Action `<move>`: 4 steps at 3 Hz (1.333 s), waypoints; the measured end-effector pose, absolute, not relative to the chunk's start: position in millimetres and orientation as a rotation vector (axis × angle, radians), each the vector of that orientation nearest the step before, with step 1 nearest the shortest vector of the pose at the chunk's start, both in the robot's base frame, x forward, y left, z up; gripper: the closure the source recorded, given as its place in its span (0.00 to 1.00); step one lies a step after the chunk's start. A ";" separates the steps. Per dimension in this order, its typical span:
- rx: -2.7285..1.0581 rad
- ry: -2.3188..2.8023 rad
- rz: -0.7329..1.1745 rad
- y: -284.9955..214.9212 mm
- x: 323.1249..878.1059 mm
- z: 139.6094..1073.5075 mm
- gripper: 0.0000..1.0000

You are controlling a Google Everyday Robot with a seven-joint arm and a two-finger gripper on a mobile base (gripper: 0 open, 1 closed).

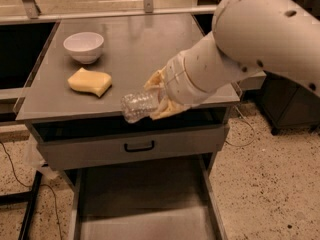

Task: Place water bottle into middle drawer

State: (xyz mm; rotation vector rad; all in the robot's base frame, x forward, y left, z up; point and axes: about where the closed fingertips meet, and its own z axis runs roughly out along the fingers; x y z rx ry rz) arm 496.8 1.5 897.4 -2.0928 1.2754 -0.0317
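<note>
The water bottle [136, 104] is clear crinkled plastic and lies sideways in my gripper [156, 100], its base pointing left; its cap and label are hidden by the fingers. My gripper is shut on the bottle and holds it in the air over the front edge of the cabinet top [140, 44]. The middle drawer [145, 204] is pulled out below, showing a flat grey floor and thin side walls. My white arm [250, 39] fills the upper right.
A white bowl [83, 46] and a yellow sponge [90, 81] sit on the left of the cabinet top. A grey drawer front with a black handle [139, 146] lies just under the top. Speckled floor [270, 184] lies to the right.
</note>
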 end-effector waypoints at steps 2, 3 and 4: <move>-2.016 1.377 0.025 13.0 459.9 857.6 1.00; -2.015 1.377 0.049 17.2 458.6 854.0 1.00; -2.021 1.415 0.160 23.3 448.7 801.9 1.00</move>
